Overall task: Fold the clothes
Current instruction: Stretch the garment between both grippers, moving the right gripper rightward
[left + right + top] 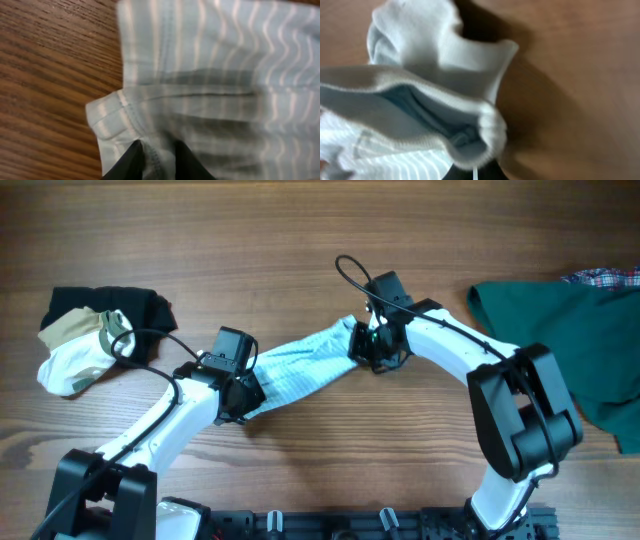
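Striped garment, centre frame: thin, limp, light, sagging between 2 hands. Left fingers part open over hem corner; right fingers grasping thick edge band. Best hold: seams.

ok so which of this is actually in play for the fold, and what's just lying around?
In play: striped garment, gripped by right end effector, left end effector part open over it.
Lying about: dark green garment, plaid cloth, black garment, cream-and-white garment.

Pale blue-and-white striped garment; dark green garment.
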Controlling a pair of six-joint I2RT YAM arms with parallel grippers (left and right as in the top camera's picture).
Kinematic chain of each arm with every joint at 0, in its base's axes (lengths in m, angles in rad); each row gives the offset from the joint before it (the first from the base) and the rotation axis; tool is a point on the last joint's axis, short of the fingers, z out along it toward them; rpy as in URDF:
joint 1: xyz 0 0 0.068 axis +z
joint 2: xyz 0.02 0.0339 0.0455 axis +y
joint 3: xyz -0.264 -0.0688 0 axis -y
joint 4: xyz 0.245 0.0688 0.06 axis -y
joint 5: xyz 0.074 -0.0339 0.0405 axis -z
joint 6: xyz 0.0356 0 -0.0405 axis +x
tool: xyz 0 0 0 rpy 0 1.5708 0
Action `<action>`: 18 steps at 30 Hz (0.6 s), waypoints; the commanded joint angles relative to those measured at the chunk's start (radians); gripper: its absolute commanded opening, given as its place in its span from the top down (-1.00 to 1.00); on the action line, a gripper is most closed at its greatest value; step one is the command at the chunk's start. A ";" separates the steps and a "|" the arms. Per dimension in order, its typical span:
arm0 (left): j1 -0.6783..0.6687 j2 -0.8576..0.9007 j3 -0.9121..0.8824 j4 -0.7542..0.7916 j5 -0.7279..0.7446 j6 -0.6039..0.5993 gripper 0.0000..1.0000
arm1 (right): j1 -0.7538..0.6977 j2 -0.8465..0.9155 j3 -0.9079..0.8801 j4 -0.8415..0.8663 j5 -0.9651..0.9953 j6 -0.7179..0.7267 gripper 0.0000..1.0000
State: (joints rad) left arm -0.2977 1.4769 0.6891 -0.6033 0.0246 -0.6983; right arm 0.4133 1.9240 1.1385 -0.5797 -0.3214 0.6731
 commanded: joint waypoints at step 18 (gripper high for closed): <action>0.011 -0.013 -0.006 0.050 0.013 0.010 0.35 | 0.008 -0.311 -0.034 0.063 0.140 -0.445 0.45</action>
State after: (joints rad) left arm -0.2939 1.4750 0.6891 -0.5591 0.0280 -0.6941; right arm 0.4171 1.5211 1.1297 -0.5686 -0.2226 0.4355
